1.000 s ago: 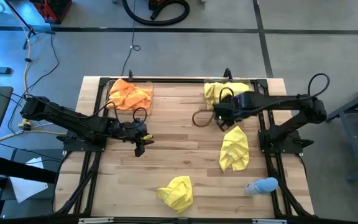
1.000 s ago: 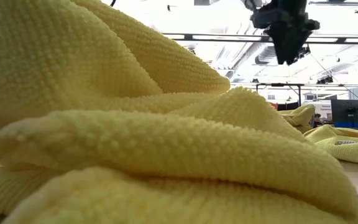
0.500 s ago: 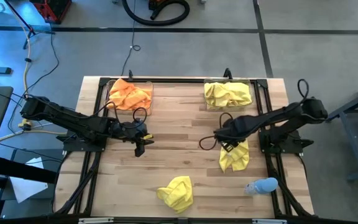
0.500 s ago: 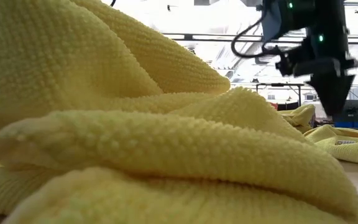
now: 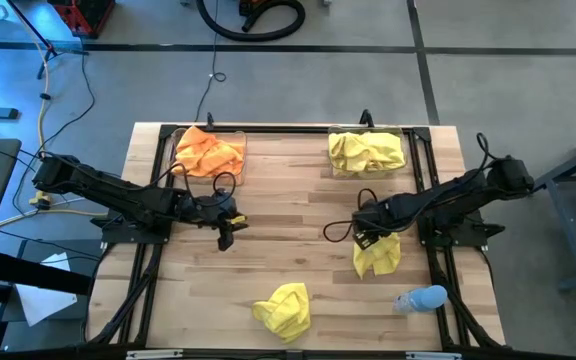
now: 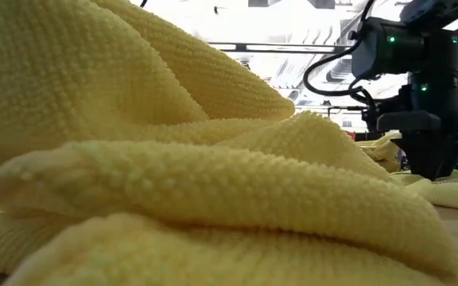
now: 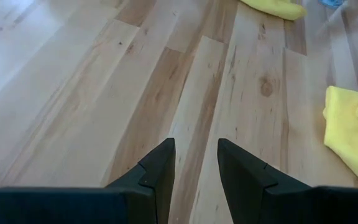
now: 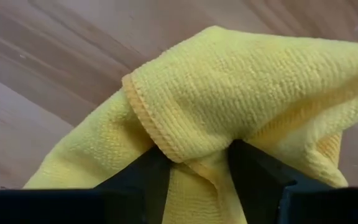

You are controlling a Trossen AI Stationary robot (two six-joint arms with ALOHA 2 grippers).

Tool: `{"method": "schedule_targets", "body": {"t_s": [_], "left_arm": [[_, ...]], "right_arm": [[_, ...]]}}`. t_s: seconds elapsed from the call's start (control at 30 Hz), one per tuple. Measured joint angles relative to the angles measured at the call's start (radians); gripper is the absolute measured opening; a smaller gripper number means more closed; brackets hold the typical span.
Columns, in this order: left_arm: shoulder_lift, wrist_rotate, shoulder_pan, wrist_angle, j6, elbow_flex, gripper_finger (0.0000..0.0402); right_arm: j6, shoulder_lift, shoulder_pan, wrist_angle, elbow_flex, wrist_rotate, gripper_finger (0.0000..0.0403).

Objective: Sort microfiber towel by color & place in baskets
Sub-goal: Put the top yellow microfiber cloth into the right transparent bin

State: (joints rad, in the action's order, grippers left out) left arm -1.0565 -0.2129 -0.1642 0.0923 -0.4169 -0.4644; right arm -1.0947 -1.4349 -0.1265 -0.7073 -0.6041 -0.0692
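Orange microfiber towels (image 5: 210,152) fill the far-left basket (image 5: 244,160), and yellow ones (image 5: 367,152) fill the far-right basket (image 5: 330,165). One loose yellow towel (image 5: 378,256) lies crumpled at the right middle of the table. My right gripper (image 5: 368,238) points down onto its far end, fingers open. A second loose yellow towel (image 5: 283,308) lies near the front edge and fills the low view (image 6: 133,159). My left gripper (image 5: 225,240) hangs open over bare wood (image 7: 196,155) at the left middle, holding nothing. My right gripper comes from above, pointing down, onto the far end of the loose yellow towel. Its open fingers (image 8: 143,177) stand on either side of a raised fold with a hemmed edge (image 8: 166,146), and their tips are sunk in the cloth. The towel lies slack on the table.
A small pale blue rounded object (image 5: 423,298) lies at the near right corner. Black frame rails run along the table's sides. Bare wood lies open between the two arms and in the table's middle.
My right gripper has swung from beside the far-right basket toward the near edge. It has dropped onto the loose yellow towel, tipping to point straight down. The towel's far end is now covered by the gripper. My left arm has kept still.
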Motion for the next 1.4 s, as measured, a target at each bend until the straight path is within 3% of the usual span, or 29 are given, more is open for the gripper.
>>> {"method": "schedule_targets", "body": {"t_s": [0.1, 0.3, 0.43, 0.57, 0.7, 0.9, 1.03, 1.2, 1.4], "left_arm": [[0.0, -0.007, 0.0, -0.001, 0.025, 0.0, 0.0108], [0.0, -0.007, 0.0, 0.014, 0.114, -0.05, 0.0108], [0.001, -0.007, 0.0, 0.053, 0.18, -0.105, 0.0108], [0.001, -0.007, 0.0, 0.067, 0.234, -0.123, 0.0108], [0.001, -0.038, 0.0, 0.068, 0.271, -0.123, 0.0108], [0.041, -0.095, 0.0, 0.068, 0.319, -0.121, 0.0108], [0.156, -0.098, -0.002, 0.061, 0.35, -0.071, 0.0108], [0.371, -0.101, -0.001, -0.024, 0.365, 0.07, 0.0108], [0.61, -0.011, -0.001, -0.152, 0.4, 0.247, 0.0108]], "right_arm": [[-0.002, -0.002, -0.001, -0.025, -0.011, -0.01, 0.0126], [0.075, 0.006, 0.002, -0.064, -0.076, -0.068, 0.0013], [0.074, 0.035, 0.002, -0.167, -0.166, -0.127, 0.0022], [0.086, 0.075, 0.002, -0.331, -0.289, -0.213, 0.0006], [0.112, 0.116, 0.002, -0.476, -0.438, -0.33, 0.0008], [0.215, 0.167, 0.007, -0.546, -0.629, -0.563, 0.0003], [0.283, 0.185, 0.07, -0.547, -0.691, -0.683, 0.0002], [0.387, 0.185, 0.251, -0.547, -0.703, -0.728, 0.0001], [0.415, 0.185, 0.441, -0.545, -0.703, -0.858, 0.0001]]}}
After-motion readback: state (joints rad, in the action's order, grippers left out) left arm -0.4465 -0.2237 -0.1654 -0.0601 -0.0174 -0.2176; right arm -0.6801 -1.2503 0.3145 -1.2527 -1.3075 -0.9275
